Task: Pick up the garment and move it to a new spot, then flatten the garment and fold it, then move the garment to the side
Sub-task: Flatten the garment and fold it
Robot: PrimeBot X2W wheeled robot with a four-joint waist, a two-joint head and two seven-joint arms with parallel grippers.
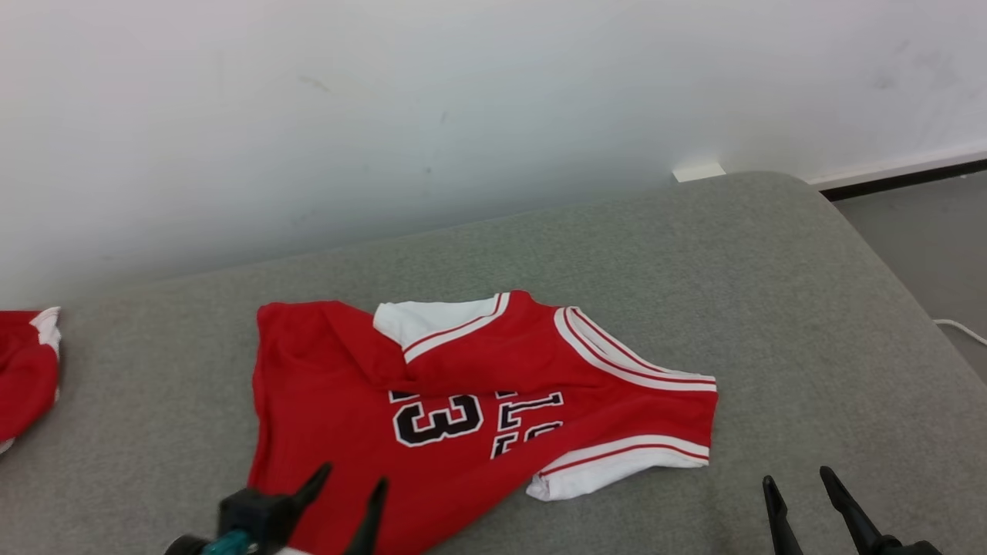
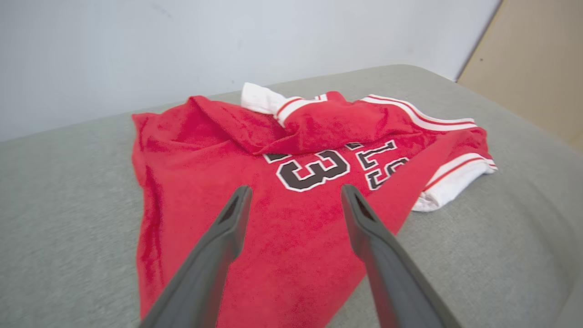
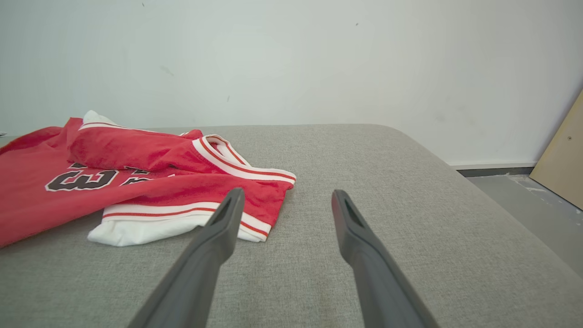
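Left gripper [image 1: 355, 473] and right gripper [image 1: 796, 474] are hovering open-jawed by the rumpled red jersey [image 1: 478, 401]; flattening probably needs corner grasps.

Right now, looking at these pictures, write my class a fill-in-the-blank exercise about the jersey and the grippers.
1. The jersey on the grey padded surface is mainly ____.
2. Its armhole trim is ____ with red stripes.
3. The left gripper and right gripper both have their jaws ____.
Missing words: red; white; open.
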